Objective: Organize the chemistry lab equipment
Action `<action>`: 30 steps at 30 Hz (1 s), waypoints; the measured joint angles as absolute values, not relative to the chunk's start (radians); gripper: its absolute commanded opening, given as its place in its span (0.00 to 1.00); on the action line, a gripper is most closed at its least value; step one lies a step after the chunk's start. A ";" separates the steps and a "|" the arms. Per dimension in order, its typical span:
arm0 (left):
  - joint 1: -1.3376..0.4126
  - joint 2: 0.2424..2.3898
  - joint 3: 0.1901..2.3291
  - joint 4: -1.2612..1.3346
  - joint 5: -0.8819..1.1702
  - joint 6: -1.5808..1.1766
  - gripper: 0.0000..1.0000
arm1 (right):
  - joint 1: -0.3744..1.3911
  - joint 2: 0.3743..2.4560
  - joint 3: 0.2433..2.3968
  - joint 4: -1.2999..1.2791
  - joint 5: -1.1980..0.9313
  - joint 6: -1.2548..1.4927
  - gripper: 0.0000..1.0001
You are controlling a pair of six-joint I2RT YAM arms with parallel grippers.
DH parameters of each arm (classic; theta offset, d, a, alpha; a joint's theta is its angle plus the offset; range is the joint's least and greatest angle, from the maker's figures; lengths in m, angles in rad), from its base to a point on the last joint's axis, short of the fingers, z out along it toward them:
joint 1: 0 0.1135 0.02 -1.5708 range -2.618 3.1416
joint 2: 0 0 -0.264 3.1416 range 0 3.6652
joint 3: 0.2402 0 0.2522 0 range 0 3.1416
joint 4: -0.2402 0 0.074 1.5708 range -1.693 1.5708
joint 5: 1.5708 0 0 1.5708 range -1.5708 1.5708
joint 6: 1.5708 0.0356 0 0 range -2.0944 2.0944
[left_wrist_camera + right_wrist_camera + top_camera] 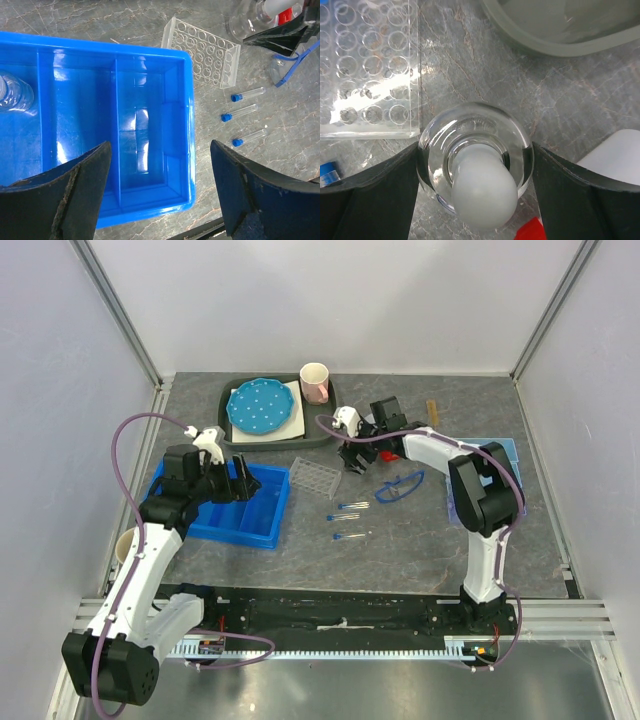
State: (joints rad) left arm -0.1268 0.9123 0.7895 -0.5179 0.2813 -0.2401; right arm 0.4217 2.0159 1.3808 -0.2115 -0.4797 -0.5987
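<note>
- Where the left gripper hangs over the blue bin, its fingers are seen spread wide, and nothing is held between them.
- A clear glass vessel is seen in the bin compartment at the left edge of the left wrist view. It is cut off by the frame, so its type cannot be determined.
- The right gripper is positioned over a clear glass flask fitted with a white stopper. The flask stands upright on the table.
- One finger is placed on each side of the flask, and the finger edges meet the outline of the glass. The flask is pinched between the fingers.
- The clear tube rack is located on the table just beside the flask, between the bin and the right gripper.
- Three blue-capped tubes are laid flat on the table near the rack, on its near side. They are roughly parallel and apart from one another, with the caps turned toward the bin.
- The blue goggles are located on the table just to the right of the tubes, near the right arm.
- The thin brown stick is found at the far side of the table, well apart from the tubes.
- A grey tray is set at the far side of the table and carries the blue dotted plate. The pink-and-white mug is seen at the tray's far right corner.
</note>
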 measured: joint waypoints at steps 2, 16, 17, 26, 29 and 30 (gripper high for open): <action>-0.127 0.909 0.789 -0.518 0.279 -0.240 0.86 | 0.422 1.991 1.378 -0.213 -0.480 -0.598 0.47; -0.131 0.838 0.789 -0.520 0.174 -0.241 0.86 | 0.458 1.818 1.367 -0.253 -0.496 -0.601 0.47; -0.131 0.830 0.789 -0.520 0.149 -0.241 0.86 | 0.477 1.810 1.367 -0.262 -0.496 -0.603 0.47; -0.131 0.709 0.783 -0.522 -0.077 -0.248 0.88 | 0.705 1.805 1.468 -0.336 -0.509 -0.595 0.47; -0.131 0.638 0.777 -0.520 -0.165 -0.258 0.88 | 0.784 1.845 1.577 -0.348 -0.530 -0.572 0.47; -0.131 0.604 0.771 -0.520 -0.194 -0.262 0.88 | 0.805 1.866 1.615 -0.347 -0.537 -0.561 0.47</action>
